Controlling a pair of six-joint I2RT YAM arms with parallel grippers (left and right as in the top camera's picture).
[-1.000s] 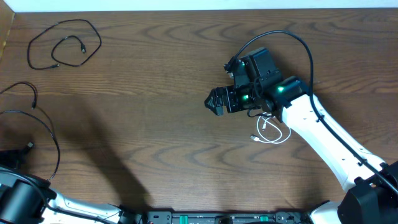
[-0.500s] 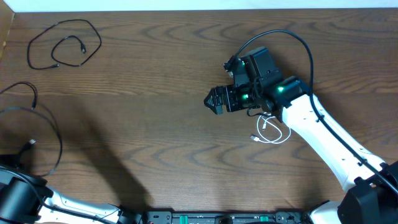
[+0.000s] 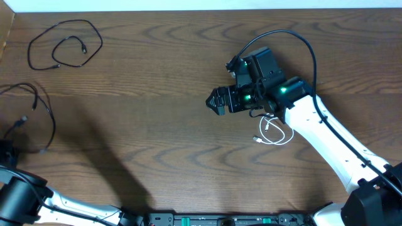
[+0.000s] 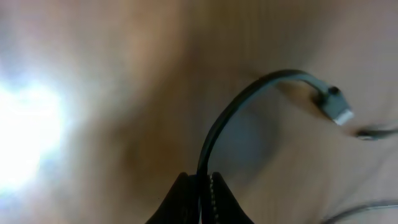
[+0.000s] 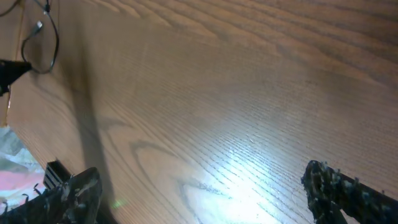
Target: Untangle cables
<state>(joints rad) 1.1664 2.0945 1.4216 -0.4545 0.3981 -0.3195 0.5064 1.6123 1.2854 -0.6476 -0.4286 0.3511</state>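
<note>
One black cable (image 3: pixel 66 44) lies as a loose double loop at the far left of the table. A second black cable (image 3: pixel 49 119) curves along the left edge. In the left wrist view my left gripper (image 4: pixel 202 180) is shut on this cable (image 4: pixel 242 102), which arcs up from the jaws to a small silver-tipped plug (image 4: pixel 336 112). A white cable (image 3: pixel 275 133) lies coiled by the right arm. My right gripper (image 3: pixel 217 102) hovers over bare wood left of the white cable, its fingers (image 5: pixel 74 193) spread wide with nothing between them.
The right arm's thick black wire (image 3: pixel 282 37) arches over the wrist. The table's back edge meets a white wall (image 3: pixel 188 5). In the right wrist view the left arm's dark tip (image 5: pixel 9 71) shows beside the black cable (image 5: pixel 50 37), with clutter (image 5: pixel 15 168) beyond the table's edge.
My left gripper has closed on the black cable at the left edge, and that cable's plug and loop have shifted up and to the left. The right arm has not moved.
</note>
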